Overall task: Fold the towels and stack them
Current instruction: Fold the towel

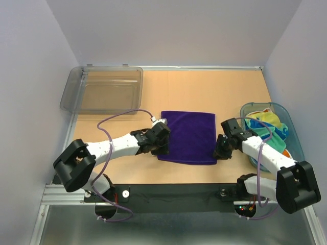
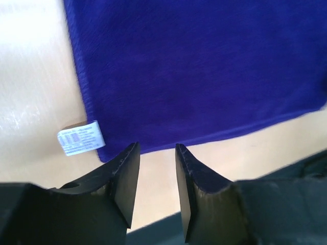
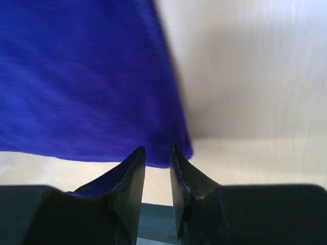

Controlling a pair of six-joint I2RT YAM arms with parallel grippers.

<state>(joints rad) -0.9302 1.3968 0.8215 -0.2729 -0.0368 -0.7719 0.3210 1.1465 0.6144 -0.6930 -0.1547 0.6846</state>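
A purple towel [image 1: 189,137] lies flat in the middle of the table. My left gripper [image 1: 161,149] is open and empty at the towel's near left corner. In the left wrist view the gripper [image 2: 157,146] has its tips at the towel's [image 2: 204,66] near edge, beside a white label [image 2: 80,138]. My right gripper [image 1: 220,152] is slightly open and empty at the near right corner. In the right wrist view the gripper [image 3: 157,148] has its tips at the edge of the towel [image 3: 82,76]. The other towels [image 1: 268,128] lie bunched in the basket; mint green, blue and some orange show.
A teal translucent basket [image 1: 255,105] stands at the right edge of the table. A clear grey plastic bin [image 1: 102,89] sits at the back left corner. Walls close the table on the left, back and right.
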